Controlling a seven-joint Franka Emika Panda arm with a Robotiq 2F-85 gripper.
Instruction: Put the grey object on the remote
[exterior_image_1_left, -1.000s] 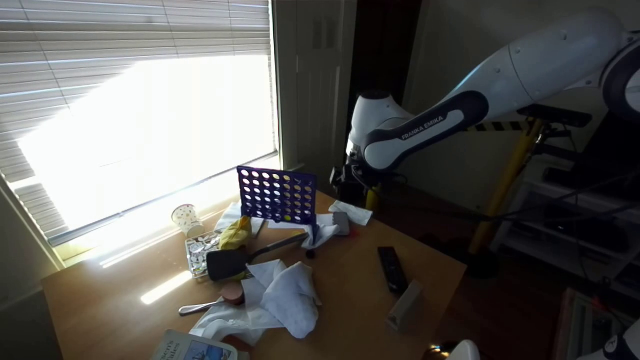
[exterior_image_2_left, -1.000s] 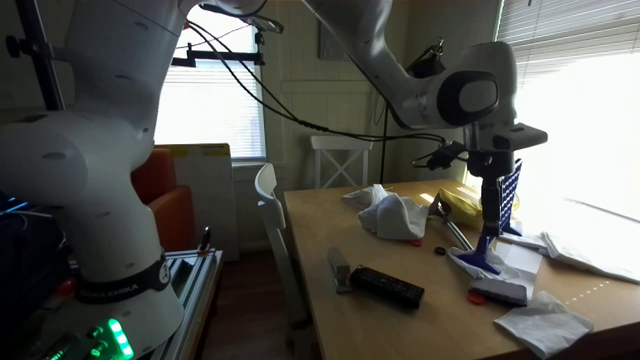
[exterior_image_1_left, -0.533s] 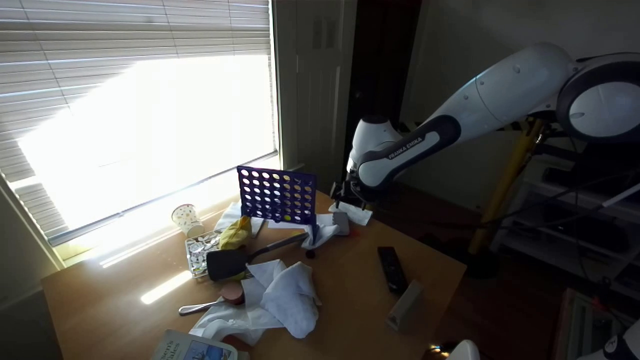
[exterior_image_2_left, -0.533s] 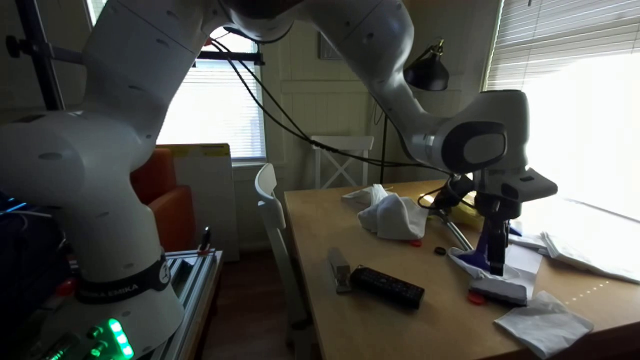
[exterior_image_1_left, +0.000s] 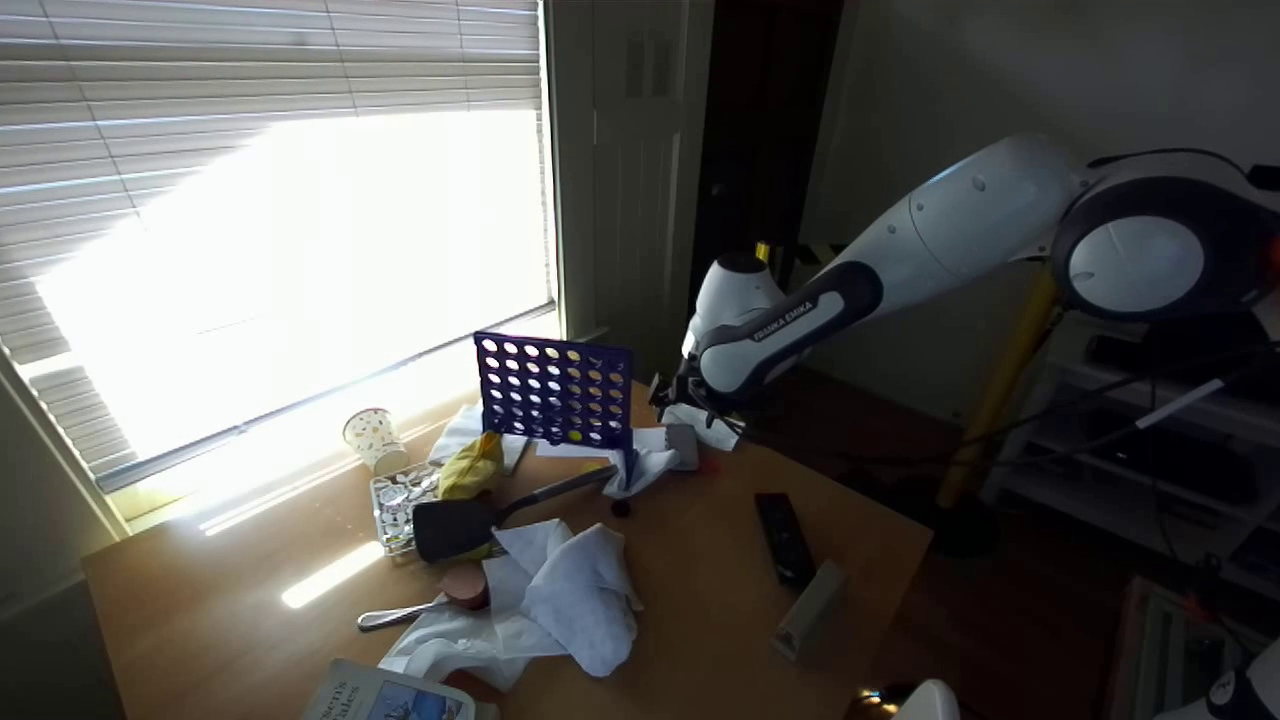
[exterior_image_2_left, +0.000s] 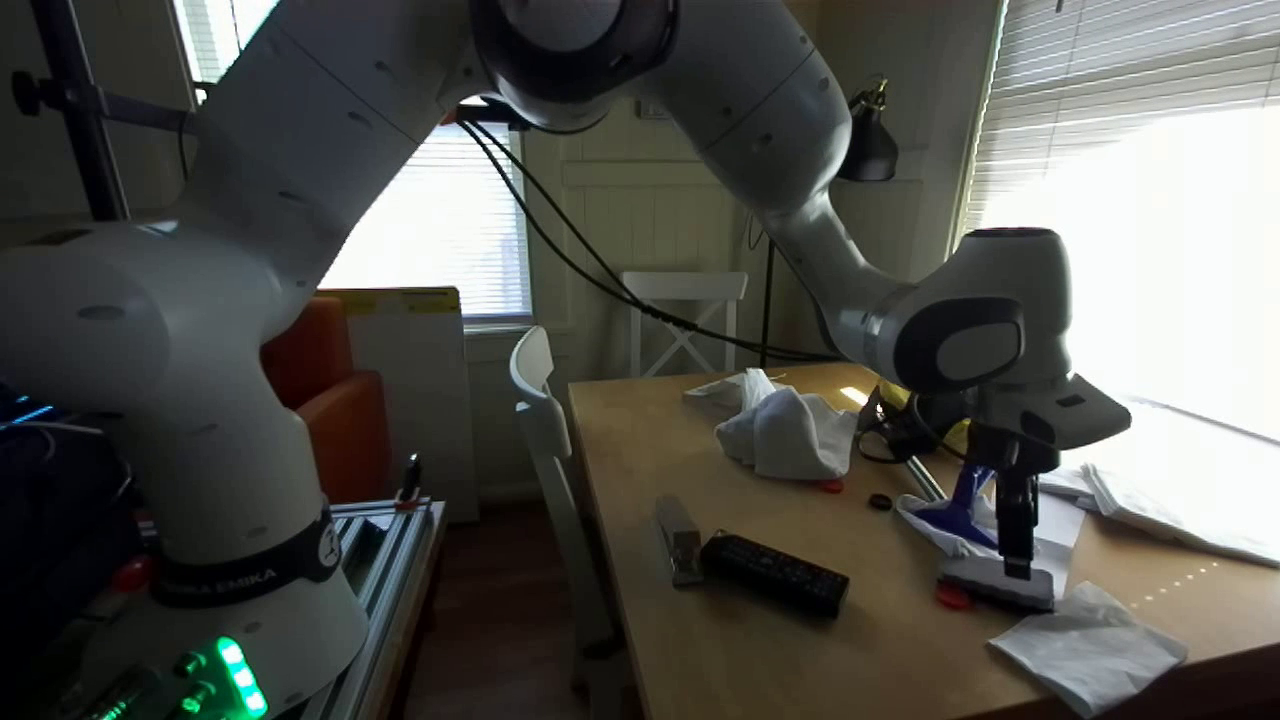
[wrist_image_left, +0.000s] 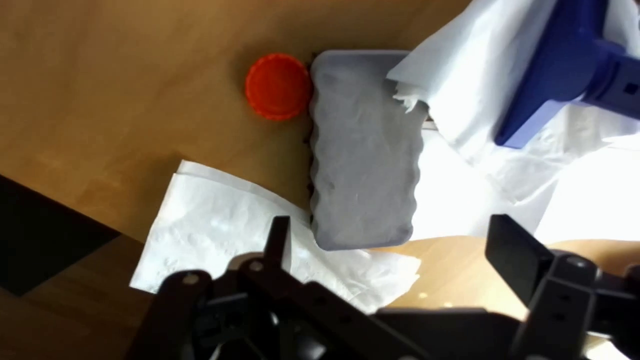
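Note:
The grey object (wrist_image_left: 362, 155) is a flat block with scalloped long edges. It lies on the table near the foot of the blue rack and also shows in both exterior views (exterior_image_1_left: 683, 447) (exterior_image_2_left: 985, 577). A paper tissue overlaps one corner of it. My gripper (wrist_image_left: 392, 240) is open and empty, its fingertips low and close to one end of the block, one finger to each side in the wrist view. In an exterior view the gripper (exterior_image_2_left: 1017, 570) points straight down over the block. The black remote (exterior_image_1_left: 785, 540) lies flat on the table, also in an exterior view (exterior_image_2_left: 775, 573), out of the wrist view.
The blue grid rack (exterior_image_1_left: 555, 390) stands beside the grey block. A red disc (wrist_image_left: 278, 86) touches or nearly touches the block. White tissue (wrist_image_left: 220, 225) lies at its end. A grey stapler-like item (exterior_image_2_left: 680, 540) sits by the remote. A spatula (exterior_image_1_left: 455, 528) and cloth (exterior_image_1_left: 585, 600) lie farther off.
The arm has lowered, bringing my gripper down from above the rack's foot to just over the grey block. The objects on the table have not moved.

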